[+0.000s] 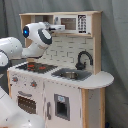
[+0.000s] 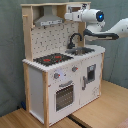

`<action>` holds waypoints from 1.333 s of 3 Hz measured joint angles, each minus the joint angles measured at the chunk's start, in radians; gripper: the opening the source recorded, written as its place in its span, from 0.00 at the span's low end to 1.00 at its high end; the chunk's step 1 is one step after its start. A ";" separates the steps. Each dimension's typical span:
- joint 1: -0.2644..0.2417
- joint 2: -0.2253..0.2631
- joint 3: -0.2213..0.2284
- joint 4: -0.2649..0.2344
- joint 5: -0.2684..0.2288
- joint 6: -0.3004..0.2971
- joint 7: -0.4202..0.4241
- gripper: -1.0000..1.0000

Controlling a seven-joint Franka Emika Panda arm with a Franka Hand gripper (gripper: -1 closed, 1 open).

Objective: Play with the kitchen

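While the kitchen is standing upright on a wooden floor before a grey curtain, it is reading as rigid wood and board, too heavy to lift; only its small parts are offering holds, probably the oven door handle, the knobs and the black faucet. The gripper is hovering at the upper cupboard, beside the grey hood; whether the jaws are spread cannot be told. Open room is lying above the hob and sink; the hood and shelf edges are crowding the wrist.

White and pale-wood kitchen, black hob with red rings, black faucet, grey hood, white brick-pattern backsplash, white glossy robot arm with blue light, grey curtain behind
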 joint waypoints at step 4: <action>0.231 0.028 -0.148 -0.140 0.002 0.059 -0.015 0.00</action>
